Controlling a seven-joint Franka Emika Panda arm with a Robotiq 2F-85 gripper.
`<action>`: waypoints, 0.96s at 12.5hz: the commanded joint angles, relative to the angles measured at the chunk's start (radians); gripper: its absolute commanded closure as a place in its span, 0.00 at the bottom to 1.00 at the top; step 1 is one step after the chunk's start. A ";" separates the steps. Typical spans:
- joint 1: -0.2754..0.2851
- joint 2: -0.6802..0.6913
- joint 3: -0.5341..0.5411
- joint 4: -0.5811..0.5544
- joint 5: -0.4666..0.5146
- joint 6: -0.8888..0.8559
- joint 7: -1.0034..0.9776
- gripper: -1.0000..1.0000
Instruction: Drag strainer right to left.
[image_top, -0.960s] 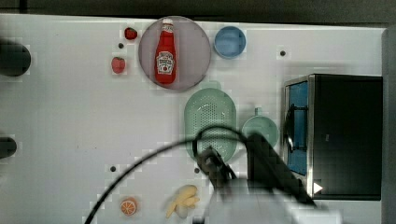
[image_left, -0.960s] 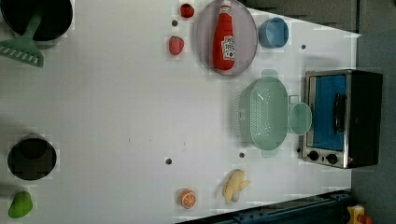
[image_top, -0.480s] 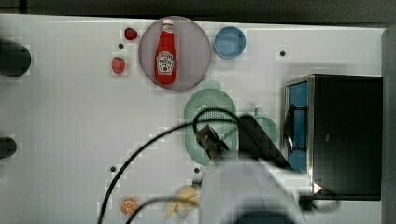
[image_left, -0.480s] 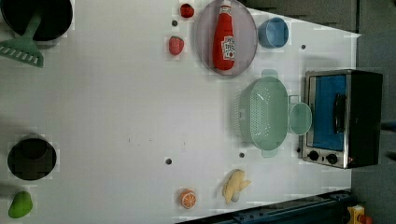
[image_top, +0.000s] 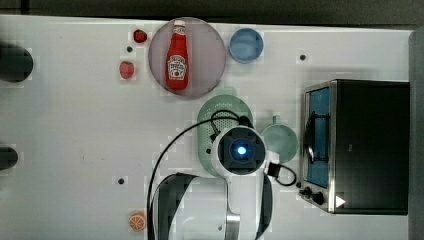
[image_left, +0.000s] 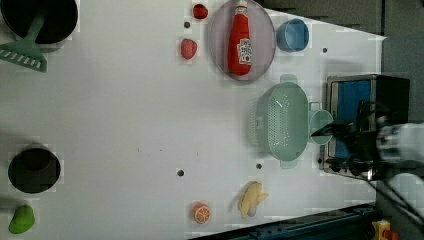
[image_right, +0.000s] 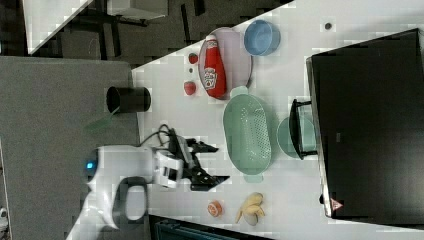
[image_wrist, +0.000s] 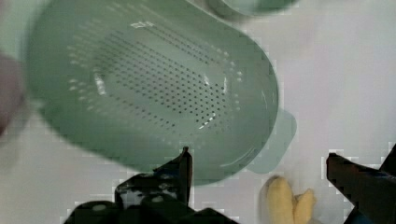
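The strainer (image_top: 220, 112) is a pale mint-green oval colander with a dotted inside, standing on the white table beside the toaster oven. It is also seen in the left view (image_left: 281, 122) and the right view (image_right: 247, 134). In the top view my arm's wrist (image_top: 241, 150) covers the strainer's lower half. My gripper (image_right: 210, 163) is open and holds nothing; in the right view it hangs at the strainer's left. In the wrist view the strainer (image_wrist: 154, 88) lies ahead of the spread fingertips (image_wrist: 186, 161), its rim tab between them.
A green mug (image_top: 280, 142) sits between the strainer and the toaster oven (image_top: 357, 145). A plate with a ketchup bottle (image_top: 176, 55) and a blue bowl (image_top: 246, 45) lie just beyond the strainer. A banana (image_left: 251, 198) and an orange slice (image_left: 202, 213) lie near the table edge.
My arm has moved up the top view and now hangs over the strainer, and it has come into the left view from the right. The strainer has not moved. The gripper stays open.
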 joint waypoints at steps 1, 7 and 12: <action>0.007 0.018 0.012 0.007 -0.017 0.148 0.279 0.00; 0.008 0.304 0.020 -0.005 -0.016 0.401 0.376 0.00; 0.032 0.460 0.035 -0.004 -0.015 0.544 0.499 0.00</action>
